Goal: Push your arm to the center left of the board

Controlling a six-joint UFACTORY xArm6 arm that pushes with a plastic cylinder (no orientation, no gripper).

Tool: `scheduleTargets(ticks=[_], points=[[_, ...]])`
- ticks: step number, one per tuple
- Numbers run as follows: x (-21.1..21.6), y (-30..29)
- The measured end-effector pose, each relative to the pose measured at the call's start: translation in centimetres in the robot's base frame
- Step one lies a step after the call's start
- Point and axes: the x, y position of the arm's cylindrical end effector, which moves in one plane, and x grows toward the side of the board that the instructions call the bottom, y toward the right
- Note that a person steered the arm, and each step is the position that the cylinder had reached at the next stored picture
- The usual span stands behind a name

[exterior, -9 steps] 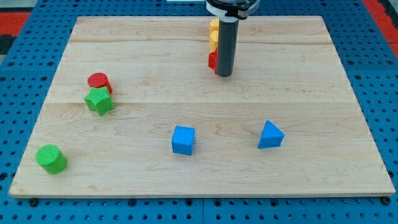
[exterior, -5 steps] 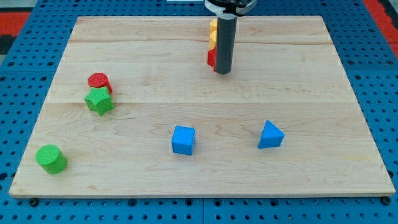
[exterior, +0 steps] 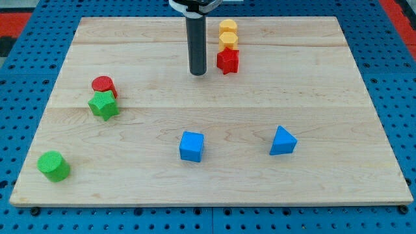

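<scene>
My tip [exterior: 197, 73] rests on the wooden board [exterior: 208, 188] near the view's top, a little left of centre. A red star block [exterior: 227, 61] lies just to its right, apart from it. Two yellow blocks [exterior: 227, 34] stand in a column above the red star. At the view's left, a red cylinder [exterior: 103, 85] touches a green star block [exterior: 103, 105] below it. A green cylinder [exterior: 53, 166] sits at the bottom left. A blue cube [exterior: 192, 145] and a blue triangular block [exterior: 282, 141] lie in the lower half.
The board lies on a blue pegboard surface [exterior: 26, 58] that surrounds it on all sides. Red panels [exterior: 13, 16] show at the top corners.
My tip has moved to the view's left, from in front of the red star and yellow blocks to a spot left of them. The blocks have not moved.
</scene>
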Motion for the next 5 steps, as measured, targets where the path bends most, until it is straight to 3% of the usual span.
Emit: scheduleTargets(ticks=[1, 2, 4, 5], points=[[0.1, -0.8], [4.4, -4.8], [13.4, -16.6], [13.4, -22.9]])
